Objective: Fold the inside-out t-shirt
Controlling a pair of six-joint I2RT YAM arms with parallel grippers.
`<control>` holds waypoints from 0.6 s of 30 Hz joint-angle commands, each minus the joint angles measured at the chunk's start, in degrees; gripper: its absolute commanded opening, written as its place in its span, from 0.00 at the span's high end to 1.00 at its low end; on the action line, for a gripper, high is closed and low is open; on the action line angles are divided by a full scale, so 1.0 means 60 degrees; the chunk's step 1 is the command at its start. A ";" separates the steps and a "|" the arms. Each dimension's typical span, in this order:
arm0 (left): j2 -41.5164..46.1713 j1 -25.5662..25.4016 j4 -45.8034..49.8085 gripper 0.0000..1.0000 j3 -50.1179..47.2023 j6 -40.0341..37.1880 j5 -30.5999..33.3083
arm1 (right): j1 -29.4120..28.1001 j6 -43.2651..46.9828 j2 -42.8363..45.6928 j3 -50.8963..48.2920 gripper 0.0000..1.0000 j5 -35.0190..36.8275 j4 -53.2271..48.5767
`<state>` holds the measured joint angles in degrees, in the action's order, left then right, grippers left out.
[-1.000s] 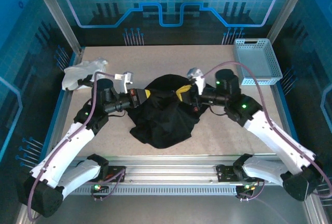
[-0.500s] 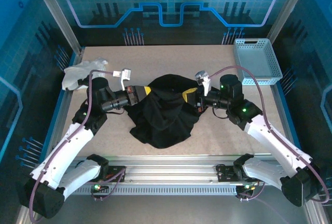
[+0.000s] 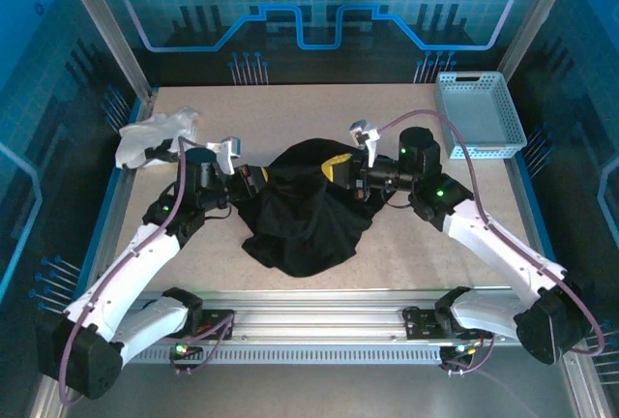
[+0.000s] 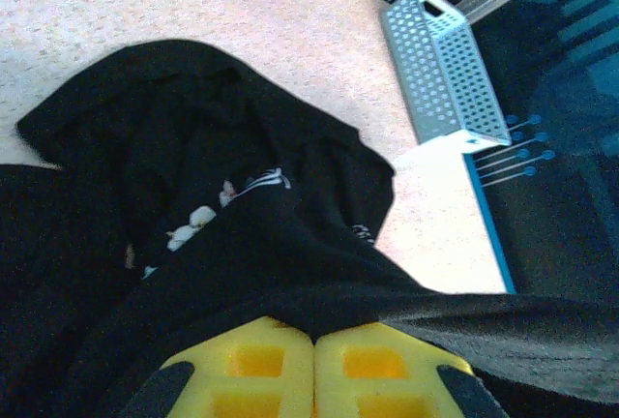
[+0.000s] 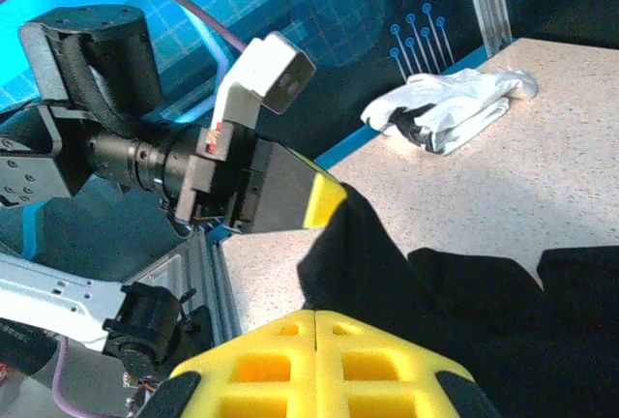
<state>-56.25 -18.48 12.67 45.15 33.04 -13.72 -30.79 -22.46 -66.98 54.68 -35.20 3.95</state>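
Spread step: black t-shirt bunched at table centre, not flat yet
left gripper at its 10 o'clock edge, right gripper at 1 o'clock, pads together, both clamped on cloth. Next, probably: let go with the left gripper and regrip. Left wrist view catches basket at table's 2 o'clock, right wrist view the white cloth at 10

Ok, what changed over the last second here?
The left gripper and right gripper pulled the top of the t-shirt slightly rightward, then back leftward. Both stay shut on its bunched upper edge; nothing was let go. The white garment and basket did not move.
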 commanded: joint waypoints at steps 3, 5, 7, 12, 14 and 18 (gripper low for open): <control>0.0138 -0.0076 0.0719 0.76 -0.0123 -0.0669 0.0901 | -0.0321 -0.0526 -0.0418 0.0545 1.00 -0.0111 0.0835; 0.0392 -0.0321 0.1044 0.69 -0.0143 -0.0812 0.1345 | -0.0390 -0.0590 -0.0601 0.0654 1.00 -0.0043 0.0855; 0.0687 -0.0748 0.1428 0.64 -0.0117 -0.0990 0.2094 | -0.0414 -0.0644 -0.0776 0.0760 1.00 0.0003 0.0851; 0.0922 -0.2506 0.1783 0.60 0.0060 -0.1734 0.3604 | -0.0450 -0.0783 -0.1113 0.0922 1.00 0.0052 0.0877; 0.0606 -0.2851 0.1566 0.60 0.0142 -0.1971 0.3397 | -0.0454 -0.0799 -0.1182 0.0965 1.00 0.0072 0.0873; -0.0295 -0.3092 0.1228 0.59 0.0352 -0.2284 0.2836 | -0.0450 -0.0730 -0.1157 0.1051 1.00 0.0169 0.0732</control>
<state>-55.00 -36.25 20.69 45.45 22.92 3.22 -32.75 -26.57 -74.04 58.63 -34.74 7.16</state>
